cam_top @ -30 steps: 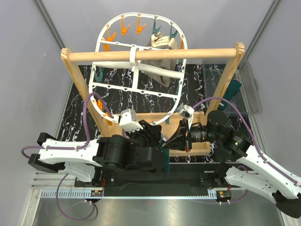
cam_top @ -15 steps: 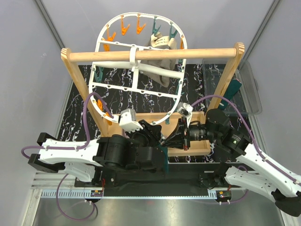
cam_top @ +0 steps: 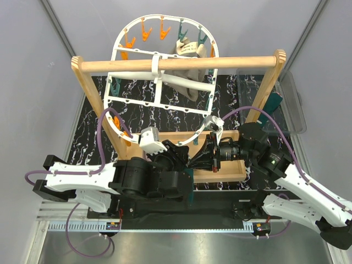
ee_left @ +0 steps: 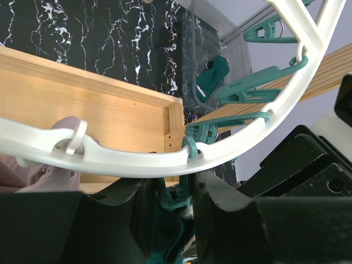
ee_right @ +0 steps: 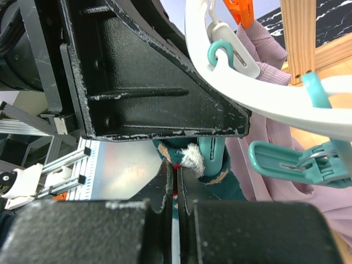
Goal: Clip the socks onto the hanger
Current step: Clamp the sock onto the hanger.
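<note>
1. Overhead, a black, white-veined marble-pattern tabletop [cam_top: 225,96] carried a tall wooden rail stand [cam_top: 181,64], which spanned most of its width.
2. From that rail hung the large white plastic oval hanger [ee_left: 137,160]. Small orange and teal clothespins [cam_top: 163,30] ringed its rim, and a grey-beige cloth [cam_top: 187,49] was pinned at its far end.
3. A clear plastic bin [cam_top: 294,104] stood to the right of the stand with one dark teal sock [ee_left: 213,74] inside, well apart from the hanger.
4. A shallow wooden tray [ee_left: 110,110] lay on the tabletop beneath the hanger's near rim.
5. A dusty mauve-pink sock [ee_right: 269,137] hung just under that near rim, above the tray. What held it could not be made out.
6. The left gripper [ee_left: 175,187] sat just below the near rim, its black fingers clamped around a teal plastic clothespin [ee_right: 212,154] dangling there.
7. The right gripper [ee_right: 176,179] met it from the right. Its jaws were pressed together on the edge of a second dark teal sock [ee_right: 228,190], which lay against that clothespin.
</note>
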Action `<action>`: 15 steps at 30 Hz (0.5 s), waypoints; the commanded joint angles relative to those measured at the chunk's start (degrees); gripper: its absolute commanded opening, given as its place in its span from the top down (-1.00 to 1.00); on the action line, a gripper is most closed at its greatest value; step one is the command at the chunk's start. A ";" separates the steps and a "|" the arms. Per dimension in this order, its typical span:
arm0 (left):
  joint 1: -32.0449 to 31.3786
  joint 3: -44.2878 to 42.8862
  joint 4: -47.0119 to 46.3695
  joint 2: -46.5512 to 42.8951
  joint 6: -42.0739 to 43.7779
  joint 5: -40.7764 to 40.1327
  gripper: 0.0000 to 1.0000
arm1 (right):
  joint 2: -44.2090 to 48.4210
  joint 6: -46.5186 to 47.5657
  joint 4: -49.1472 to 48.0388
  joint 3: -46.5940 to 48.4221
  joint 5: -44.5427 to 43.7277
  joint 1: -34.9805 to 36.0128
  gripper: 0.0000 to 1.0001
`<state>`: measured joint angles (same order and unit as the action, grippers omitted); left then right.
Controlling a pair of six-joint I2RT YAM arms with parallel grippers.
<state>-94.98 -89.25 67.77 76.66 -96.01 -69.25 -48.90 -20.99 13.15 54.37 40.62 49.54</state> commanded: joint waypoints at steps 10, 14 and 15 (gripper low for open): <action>0.06 -0.40 -1.23 -1.51 -1.02 -0.88 1.00 | 4.07 2.18 3.55 -0.31 -4.32 0.56 1.00; 0.06 -0.13 -1.41 -1.78 -1.02 -0.79 1.00 | 5.84 2.10 5.31 -1.72 -6.34 0.56 1.00; 0.14 -0.22 -1.32 -1.78 -1.02 -0.88 1.00 | 5.75 2.01 5.48 -1.81 -6.34 0.56 1.00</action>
<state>-94.98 -89.25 67.68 76.49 -95.98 -69.23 -43.88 -19.88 17.87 53.10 36.73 49.69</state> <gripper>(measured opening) 0.310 0.017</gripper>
